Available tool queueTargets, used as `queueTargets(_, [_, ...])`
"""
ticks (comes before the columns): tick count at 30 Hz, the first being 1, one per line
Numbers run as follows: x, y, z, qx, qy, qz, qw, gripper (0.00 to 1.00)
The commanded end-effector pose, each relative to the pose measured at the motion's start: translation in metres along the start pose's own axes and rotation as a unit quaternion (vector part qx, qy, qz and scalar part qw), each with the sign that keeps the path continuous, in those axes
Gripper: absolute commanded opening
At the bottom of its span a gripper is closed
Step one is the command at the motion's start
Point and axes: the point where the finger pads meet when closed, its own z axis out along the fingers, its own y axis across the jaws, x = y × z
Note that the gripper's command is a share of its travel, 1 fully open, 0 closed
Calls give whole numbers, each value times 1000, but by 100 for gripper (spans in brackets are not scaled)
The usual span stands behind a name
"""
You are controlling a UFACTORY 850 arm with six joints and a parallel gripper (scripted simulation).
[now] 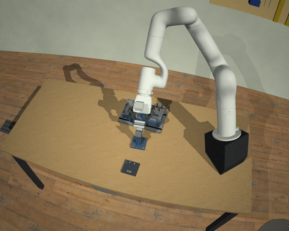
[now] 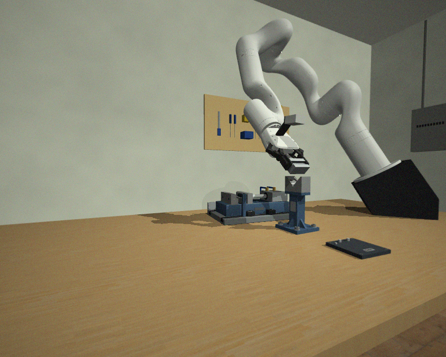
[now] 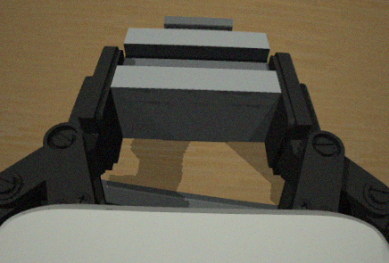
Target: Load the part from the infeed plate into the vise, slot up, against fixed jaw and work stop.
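Holding the part (image 3: 195, 101) tight, the claw (image 3: 195, 94) has its two dark fingers pressed on the block's short ends, about half open. The grey block hangs tilted in the air, just above the V-block (image 2: 297, 183) and not touching it. It looks hard and stiff, like metal, and probably heavy and smooth, so it could slip. Gripping it flat on both ends looks like a good hold. The vise (image 2: 246, 207) sits behind the V-block. The infeed plate (image 2: 357, 247) lies on the other side of the V-block, nearer the table (image 2: 139, 288) edge.
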Motion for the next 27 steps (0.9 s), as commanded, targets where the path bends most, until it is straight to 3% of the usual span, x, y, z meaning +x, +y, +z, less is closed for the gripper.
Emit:
queueTargets(1, [-3,1,3,-1,0,0,1000,0])
queueTargets(27, [-18,1,18,-1,0,0,1000,0])
